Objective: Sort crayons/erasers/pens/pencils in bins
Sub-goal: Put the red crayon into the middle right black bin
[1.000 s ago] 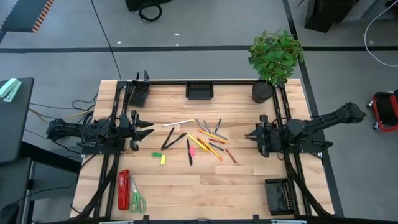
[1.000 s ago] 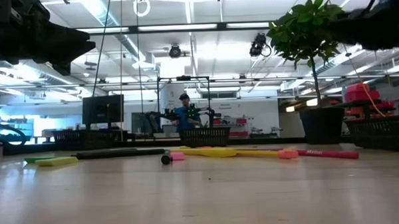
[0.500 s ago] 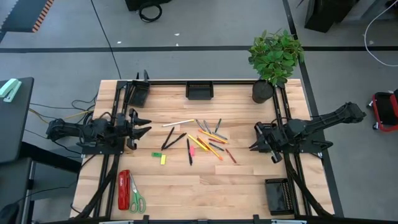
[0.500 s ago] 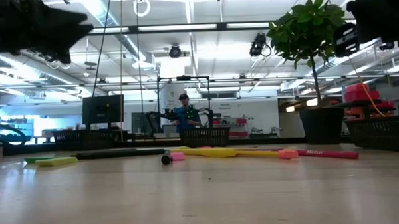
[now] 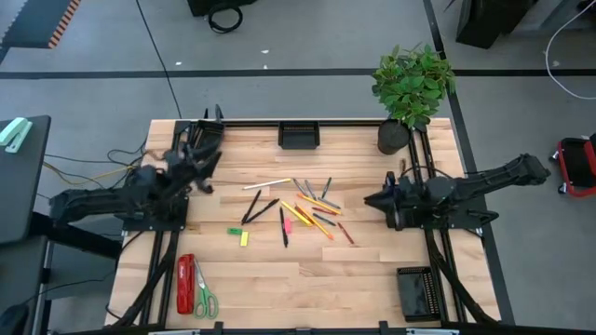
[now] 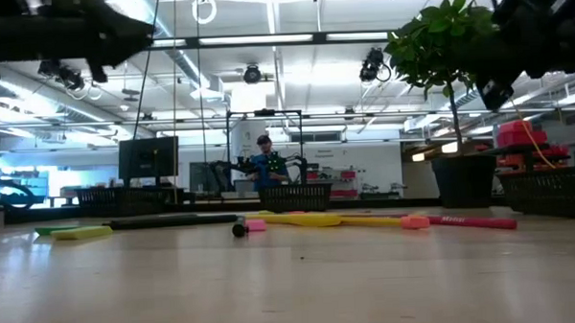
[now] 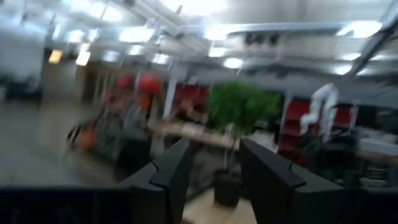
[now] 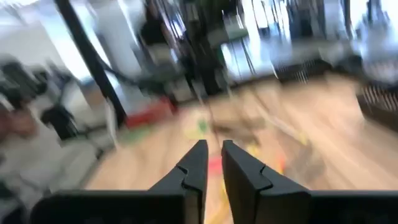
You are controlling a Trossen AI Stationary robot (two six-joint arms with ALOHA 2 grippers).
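Left gripper (image 5: 207, 172) is up over the table's (image 5: 372, 279) nine-o'clock side, fingers (image 7: 171, 171) apart, empty. Right gripper (image 5: 370, 200) sits at three o'clock, fingers (image 8: 198, 163) a narrow slit apart, nothing between them. Pens (image 5: 253, 207), pencils (image 5: 300, 216), crayons (image 5: 345, 233) and erasers (image 5: 244, 238) lie scattered mid-table. Bins (image 5: 300, 136) hug the twelve-o'clock rim and corners. Bare wood at six o'clock.

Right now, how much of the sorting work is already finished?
Nothing looks sorted yet: the far bin shows nothing coloured inside. Nothing is in hand: the left gripper is open and empty, and the right gripper hangs empty beside the pile. The pencils, pens and erasers all remain on the table.
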